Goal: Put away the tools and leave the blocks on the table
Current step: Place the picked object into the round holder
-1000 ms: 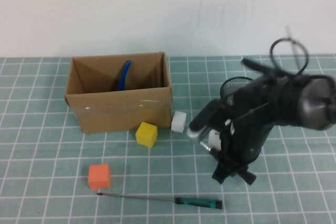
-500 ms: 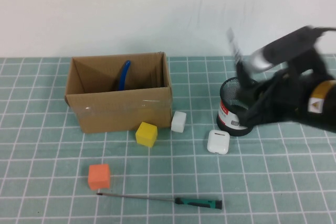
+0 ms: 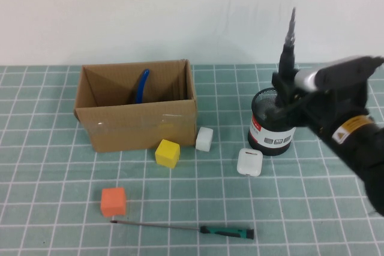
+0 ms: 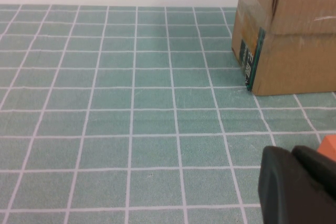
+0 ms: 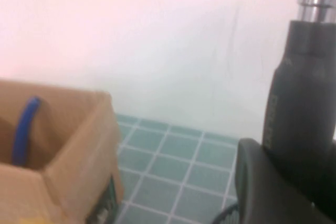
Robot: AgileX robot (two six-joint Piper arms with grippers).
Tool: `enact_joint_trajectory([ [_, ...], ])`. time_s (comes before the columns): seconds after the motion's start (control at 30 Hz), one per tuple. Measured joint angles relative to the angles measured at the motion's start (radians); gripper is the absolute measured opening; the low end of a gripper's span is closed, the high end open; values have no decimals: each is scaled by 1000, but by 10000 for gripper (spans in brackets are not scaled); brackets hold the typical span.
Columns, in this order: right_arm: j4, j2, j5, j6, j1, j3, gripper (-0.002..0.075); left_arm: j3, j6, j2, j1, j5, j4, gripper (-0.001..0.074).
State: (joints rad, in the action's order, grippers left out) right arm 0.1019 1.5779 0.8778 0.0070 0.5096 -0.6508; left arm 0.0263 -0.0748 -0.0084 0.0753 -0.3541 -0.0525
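Observation:
My right gripper (image 3: 287, 88) is shut on the short black-handled screwdriver (image 3: 287, 52) and holds it upright, metal tip up, above the black mesh cup (image 3: 273, 125). The right wrist view shows its black handle (image 5: 304, 93) between the fingers (image 5: 262, 182). The blue-handled pliers (image 3: 141, 85) stand inside the cardboard box (image 3: 137, 115). The long green-and-black screwdriver (image 3: 198, 228) lies at the mat's front. The orange block (image 3: 113, 201), yellow block (image 3: 167, 153) and white block (image 3: 204, 139) sit on the mat. My left gripper (image 4: 299, 182) is shut, low over the mat beside the orange block (image 4: 328, 145).
A white earbud case (image 3: 249, 162) lies just in front of the mesh cup. The box's corner (image 4: 289, 30) is ahead of the left gripper. A white wall stands behind the teal grid mat (image 3: 54, 148).
My right arm lifted from low beside the earbud case and swung up and right. It now holds the short screwdriver upright over the mesh cup. Blocks and long screwdriver have not moved.

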Motion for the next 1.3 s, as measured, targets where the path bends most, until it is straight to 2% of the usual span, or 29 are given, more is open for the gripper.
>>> enact_joint_trajectory([
  [0.1,-3,66,63,8,0,0,-3,0,0,0,0,0,0,-3],
  [0.53,49,154,79,-14,0,0,10,0,0,0,0,0,0,-3],
  [0.63,49,154,79,-24,0,0,124,0,0,0,0,0,0,-3],
  [0.77,53,154,79,-24,0,0,334,0,0,0,0,0,0,-3],
  [0.93,59,132,63,-47,0,0,351,0,0,0,0,0,0,-3],
  [1.13,55,-36,-146,-62,0,0,351,0,0,0,0,0,0,-3],
  [1.23,45,-169,-302,-62,0,0,349,0,0,0,0,0,0,-3],
  [1.3,45,-266,-475,-62,0,-18,319,0,0,0,0,0,0,-3],
])
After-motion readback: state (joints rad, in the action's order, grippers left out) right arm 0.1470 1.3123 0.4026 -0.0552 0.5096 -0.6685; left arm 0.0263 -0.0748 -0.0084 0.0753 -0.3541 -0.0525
